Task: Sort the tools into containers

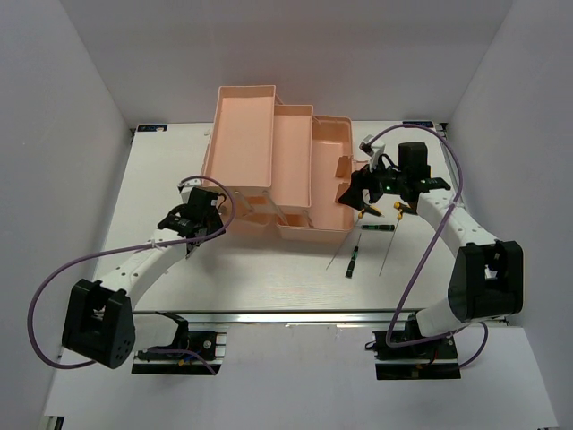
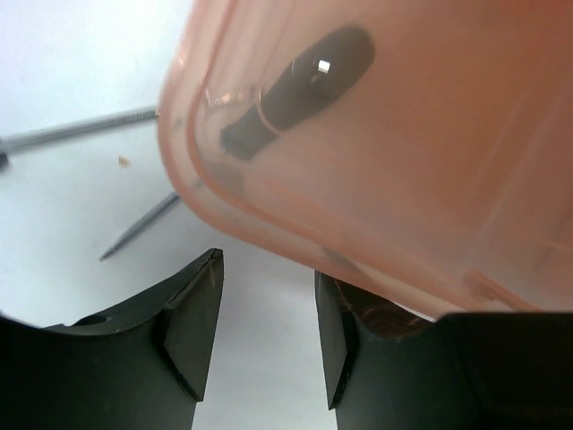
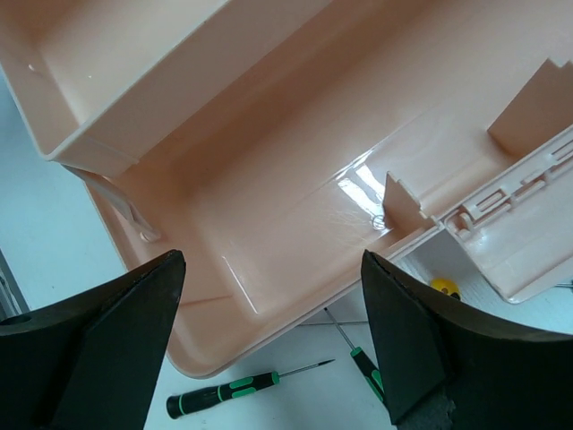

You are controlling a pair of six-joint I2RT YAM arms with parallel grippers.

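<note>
The salmon-pink toolbox [image 1: 295, 143] stands open mid-table with its trays stepped back. My right gripper [image 1: 356, 191] is open and empty over its right edge; in the right wrist view it [image 3: 273, 260] is spread wide above the empty bottom compartment [image 3: 295, 206]. A black-green screwdriver [image 3: 228, 394], another [image 3: 367, 367] and a yellow handle [image 3: 445, 287] lie on the table beside the box. My left gripper [image 1: 215, 204] is open and empty at the box's left front corner [image 2: 269, 269]. A dark handle [image 2: 295, 90] shows through the translucent wall.
Screwdrivers lie on the table right of the box: a black-green one [image 1: 352, 260], a slim one [image 1: 378, 227] and a thin shaft [image 1: 387, 253], and yellow T-handles [image 1: 399, 210]. Two metal shafts [image 2: 81, 130] lie by the box's left corner. White walls enclose the table.
</note>
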